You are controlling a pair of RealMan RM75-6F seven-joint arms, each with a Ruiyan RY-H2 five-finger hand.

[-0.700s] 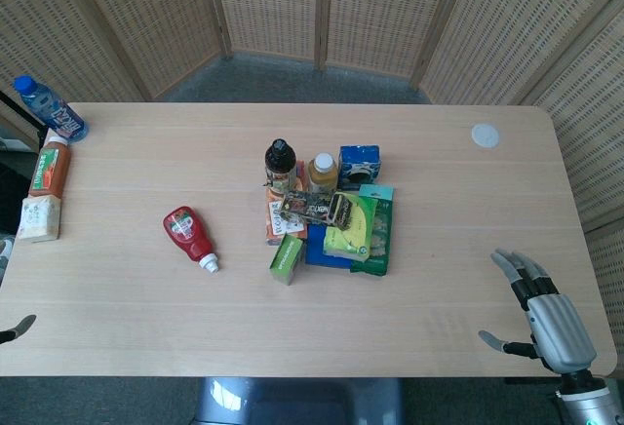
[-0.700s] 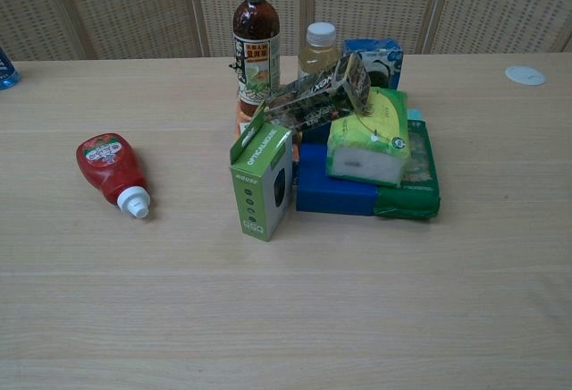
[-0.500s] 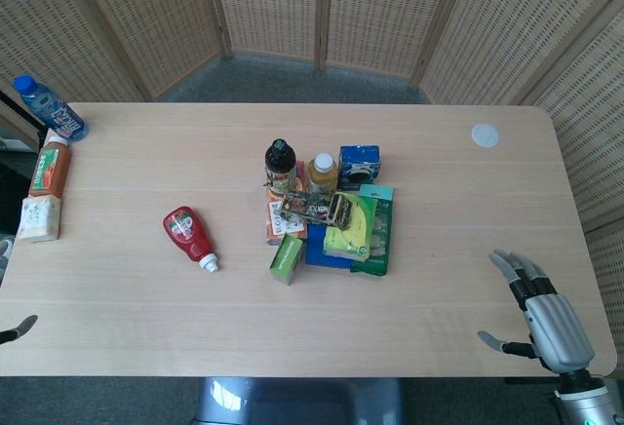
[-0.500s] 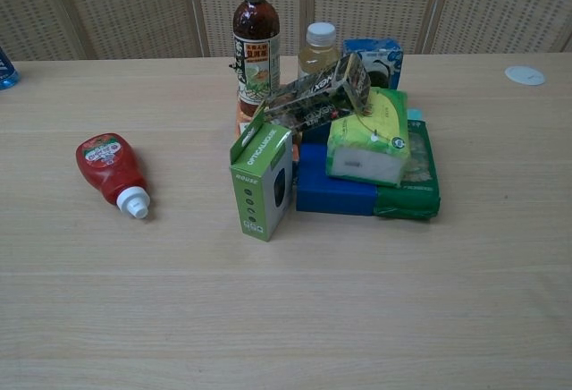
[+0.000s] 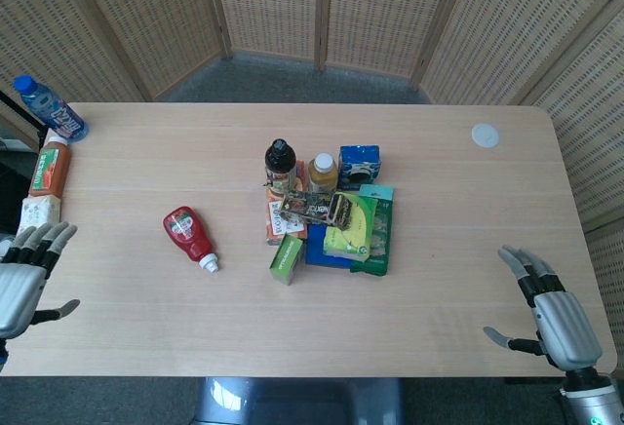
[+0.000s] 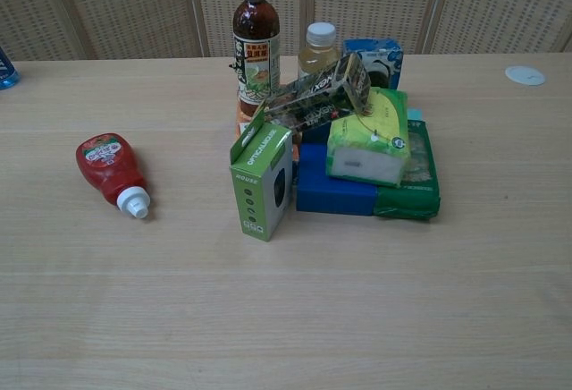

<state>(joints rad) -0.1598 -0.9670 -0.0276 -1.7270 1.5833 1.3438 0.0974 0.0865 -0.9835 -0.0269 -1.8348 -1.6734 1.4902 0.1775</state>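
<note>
My left hand (image 5: 23,279) is at the table's near left edge, fingers spread, holding nothing; a beige carton (image 5: 39,218) lies just beyond it. My right hand (image 5: 551,314) hovers open over the near right corner, apart from everything. Neither hand shows in the chest view. In the middle of the table stands a cluster: a dark bottle (image 5: 280,164) (image 6: 256,39), a yellow-juice bottle (image 5: 323,172) (image 6: 317,47), a green mouse box (image 5: 287,257) (image 6: 262,183), a yellow-green packet (image 5: 352,226) (image 6: 369,136), a blue box (image 5: 359,164) (image 6: 375,59).
A red ketchup bottle (image 5: 189,236) (image 6: 113,172) lies on its side left of the cluster. At the far left edge are a blue water bottle (image 5: 49,108) and an orange-labelled bottle (image 5: 49,168). A white lid (image 5: 485,135) (image 6: 524,75) sits at the far right.
My left hand has risen into the head view at the near left edge, where only a fingertip showed before. My right hand has shifted slightly to the right.
</note>
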